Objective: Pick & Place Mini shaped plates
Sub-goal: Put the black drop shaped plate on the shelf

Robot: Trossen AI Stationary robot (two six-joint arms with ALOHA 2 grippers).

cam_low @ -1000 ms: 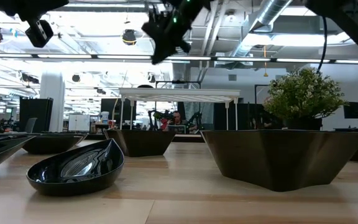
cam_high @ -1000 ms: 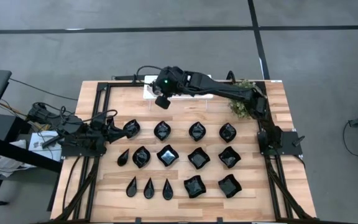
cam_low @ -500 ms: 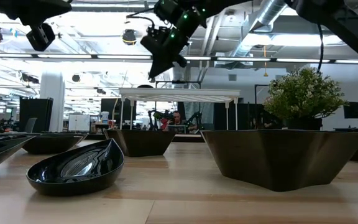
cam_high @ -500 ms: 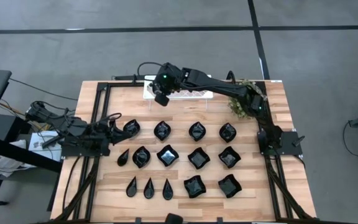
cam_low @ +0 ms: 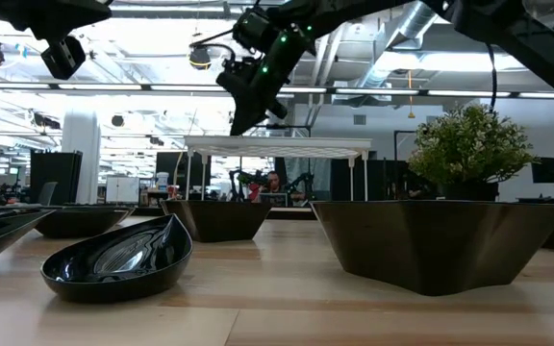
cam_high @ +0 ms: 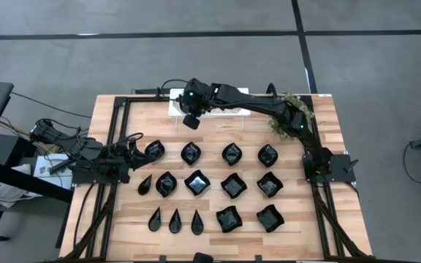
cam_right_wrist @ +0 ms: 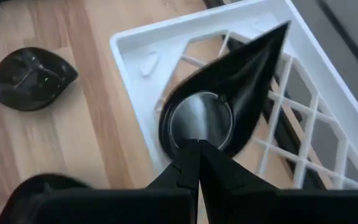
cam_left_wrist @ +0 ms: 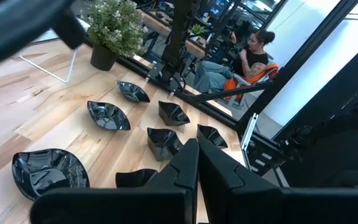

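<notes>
Table with fourteen mini shaped plates laid out in three rows, and a fifteenth in the air.

One white lattice rack sits at the far edge and one potted plant at the far right corner, with the right arm crossing above it. Of the dishes on the wood, four are teardrops and the rest are leaf or square shapes. The right gripper hangs over the rack's near end, fingers pinched on the rim of a teardrop plate held tilted above the lattice. The left gripper waits at the left edge with fingers closed on nothing, just beside the nearest dish.
</notes>
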